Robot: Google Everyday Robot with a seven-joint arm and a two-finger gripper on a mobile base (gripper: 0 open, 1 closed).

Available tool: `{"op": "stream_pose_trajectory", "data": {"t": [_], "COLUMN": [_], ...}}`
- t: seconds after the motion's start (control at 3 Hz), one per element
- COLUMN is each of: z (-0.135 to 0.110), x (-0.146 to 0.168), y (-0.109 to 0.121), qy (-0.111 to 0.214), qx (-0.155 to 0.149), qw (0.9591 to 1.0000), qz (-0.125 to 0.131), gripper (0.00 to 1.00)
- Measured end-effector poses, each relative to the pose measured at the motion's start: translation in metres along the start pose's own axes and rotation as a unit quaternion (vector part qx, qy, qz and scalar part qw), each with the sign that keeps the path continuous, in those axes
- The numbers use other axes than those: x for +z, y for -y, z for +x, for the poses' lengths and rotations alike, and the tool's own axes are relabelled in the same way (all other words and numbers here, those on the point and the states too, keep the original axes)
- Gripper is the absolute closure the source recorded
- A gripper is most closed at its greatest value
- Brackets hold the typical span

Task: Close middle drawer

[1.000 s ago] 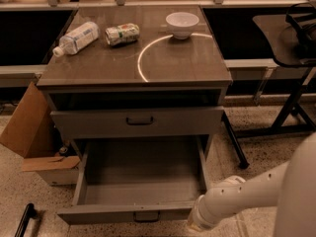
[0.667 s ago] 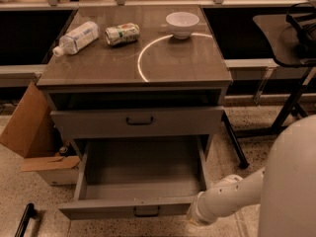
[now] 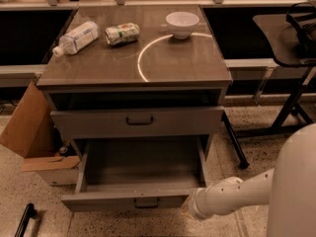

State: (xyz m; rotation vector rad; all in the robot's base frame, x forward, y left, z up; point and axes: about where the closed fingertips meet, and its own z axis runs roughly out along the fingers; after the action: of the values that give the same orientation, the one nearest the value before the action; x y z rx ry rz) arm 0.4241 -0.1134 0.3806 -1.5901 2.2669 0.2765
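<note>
The middle drawer (image 3: pixel 123 199) is pulled far out of the grey cabinet, below the upper slim drawer front (image 3: pixel 138 123). Its deep grey box is empty, and its slim front panel carries a small dark centre handle (image 3: pixel 146 203). My gripper (image 3: pixel 191 209) is at the end of the white arm, low on the right, against the right end of the drawer's front panel. The arm comes in from the lower right.
On the cabinet top (image 3: pixel 187 68) lie a plastic bottle (image 3: pixel 76 37) and a crushed can (image 3: pixel 122 33), and a white bowl (image 3: pixel 181 23) stands there. A cardboard box (image 3: pixel 34 132) sits on the floor at the left. A dark table with legs (image 3: pixel 291 58) stands at the right.
The drawer's front panel has moved back toward the cabinet, and the arm's end has moved with it, inward.
</note>
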Motion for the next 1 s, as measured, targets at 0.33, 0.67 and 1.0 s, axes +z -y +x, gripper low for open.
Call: {"op": "stream_pose_trajectory", "data": {"t": [0.33,0.67,1.0], "z": [-0.013,-0.026,-0.026], "x": [0.030,0.032,0.030], "y": [0.002,0.010,0.011], "qy": [0.046,0.071,0.071], "qx": [-0.001,-0.017,-0.018], "qw": [0.9988,0.9970,0.9971], "qz": [-0.018,-0.024,-0.022], "gripper": [1.00,1.00,1.00]}}
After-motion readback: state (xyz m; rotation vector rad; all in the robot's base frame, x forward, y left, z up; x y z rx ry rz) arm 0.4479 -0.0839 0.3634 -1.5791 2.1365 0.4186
